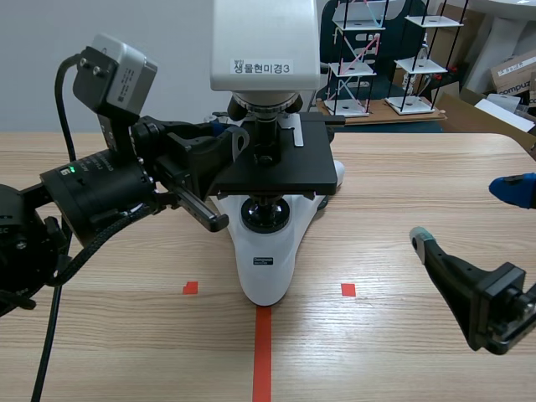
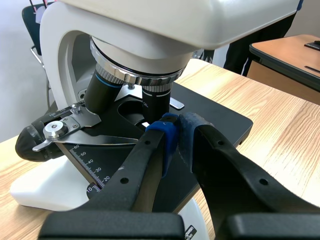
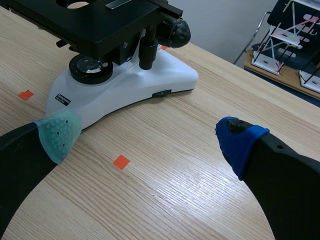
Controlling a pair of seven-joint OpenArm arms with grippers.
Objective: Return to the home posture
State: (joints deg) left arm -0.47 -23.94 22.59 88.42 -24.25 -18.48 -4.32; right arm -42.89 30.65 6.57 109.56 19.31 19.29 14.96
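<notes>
A white microscope [image 1: 265,266] with a black stage [image 1: 280,167] stands mid-table. My left arm comes in from the left, and its gripper [image 1: 238,141] is over the stage's left side. In the left wrist view this gripper [image 2: 176,134] is shut, blue pads together just above the stage [image 2: 220,120], below the objective lenses [image 2: 155,95]; I see nothing held. My right gripper [image 1: 466,213] hovers low at the table's right, apart from the microscope. It is open in the right wrist view [image 3: 148,137], with bare wood between the green pad [image 3: 57,131] and the blue pad [image 3: 240,140].
The microscope base [image 3: 125,82] lies ahead of the right gripper. White rack models [image 1: 360,59] stand on a second table behind, with a cardboard box [image 1: 512,74] at the far right. Bare wood spreads in front of and to the right of the microscope.
</notes>
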